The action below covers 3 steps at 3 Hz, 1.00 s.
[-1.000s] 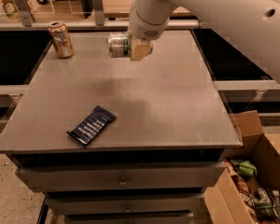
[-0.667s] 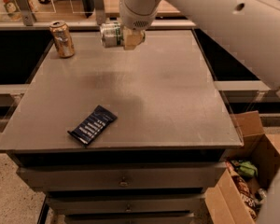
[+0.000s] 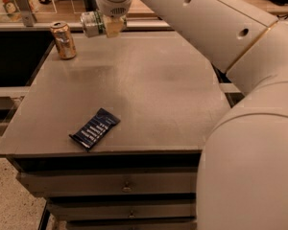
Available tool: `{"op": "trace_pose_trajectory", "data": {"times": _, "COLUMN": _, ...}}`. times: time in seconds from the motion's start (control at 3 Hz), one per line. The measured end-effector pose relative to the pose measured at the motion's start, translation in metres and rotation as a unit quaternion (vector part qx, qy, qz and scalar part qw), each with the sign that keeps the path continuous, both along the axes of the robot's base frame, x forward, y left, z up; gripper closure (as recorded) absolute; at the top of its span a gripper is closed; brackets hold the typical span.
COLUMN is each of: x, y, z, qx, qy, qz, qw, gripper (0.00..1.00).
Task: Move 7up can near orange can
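**7up can held aloft at the far edge of the table**

The small silvery-white 7up can [image 3: 91, 24] with green print lies on its side in the air, clamped in the gripper [image 3: 106, 25], one silver end pointing left. It hangs over the far left part of the flat grey table [image 3: 153, 80], clear of the surface. The gripper's pale, yellowish fingers [image 3: 114, 27] are closed around the can's right-hand part, and the gripper hangs at a tilt from the thick cream-white robot arm [image 3: 206, 28] that sweeps in from the right and fills much of that side.

Just to the left and a little lower stands the coppery orange can [image 3: 63, 40] with its silver top, upright on the table's far left corner. The two cans are near each other but not touching.

Closer to me, near the front edge, a flat dark blue packet [image 3: 94, 128] with pale print lies at a slant, well apart from both cans. Under the tabletop run grey drawer fronts [image 3: 127, 186] with small knobs.
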State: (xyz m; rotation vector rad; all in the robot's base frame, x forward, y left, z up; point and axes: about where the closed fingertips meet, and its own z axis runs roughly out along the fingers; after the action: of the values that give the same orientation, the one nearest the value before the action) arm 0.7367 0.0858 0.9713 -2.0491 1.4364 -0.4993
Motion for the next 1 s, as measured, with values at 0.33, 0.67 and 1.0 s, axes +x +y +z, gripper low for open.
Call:
{"op": "trace_pose_trajectory", "data": {"times": 0.33, "x": 0.015, "y": 0.03, "z": -0.002, "qx": 0.009, "qy": -0.02, "qz": 0.018, "qw": 0.9996, "gripper": 1.0}}
{"op": "trace_pose_trajectory", "data": {"times": 0.67, "x": 0.03, "y": 0.058, "z": -0.007, "qx": 0.036, "qy": -0.049, "qz": 0.029, "qw": 0.9977, "gripper": 1.0}}
{"op": "trace_pose_trajectory", "data": {"times": 1.0, "x": 0.03, "y": 0.058, "z": -0.008, "qx": 0.036, "qy": -0.049, "qz": 0.029, "qw": 0.9977, "gripper": 1.0}}
